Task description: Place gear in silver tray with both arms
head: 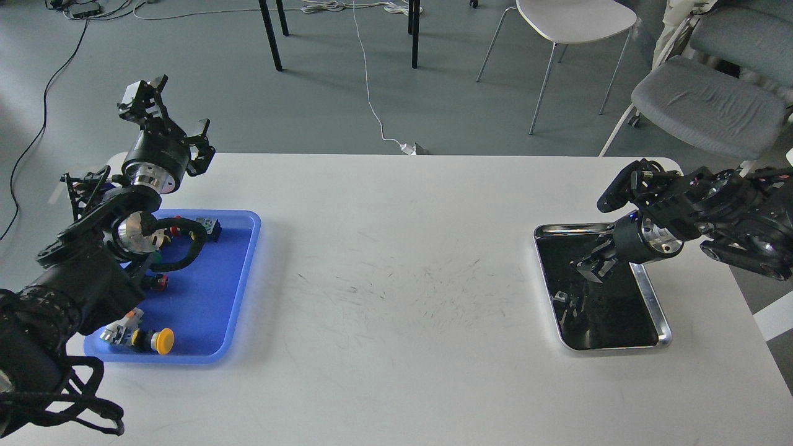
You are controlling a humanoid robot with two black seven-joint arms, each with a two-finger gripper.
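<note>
The silver tray (652,296) lies on the right side of the white table, its dark bottom mirroring what hangs above. My right gripper (588,269) hovers low over the tray's far half, pointing down and left. Its fingers are dark against the tray, so I cannot tell whether they hold anything. My left gripper (173,114) is raised above the table's far left corner, behind the blue tray (210,297). Its fingers are spread with nothing between them. I cannot make out a gear anywhere in this view.
The blue tray holds several small parts, among them a yellow push button (162,341), and my left arm hides part of it. Chairs (706,105) and a cable (372,105) are on the floor beyond the table's far edge.
</note>
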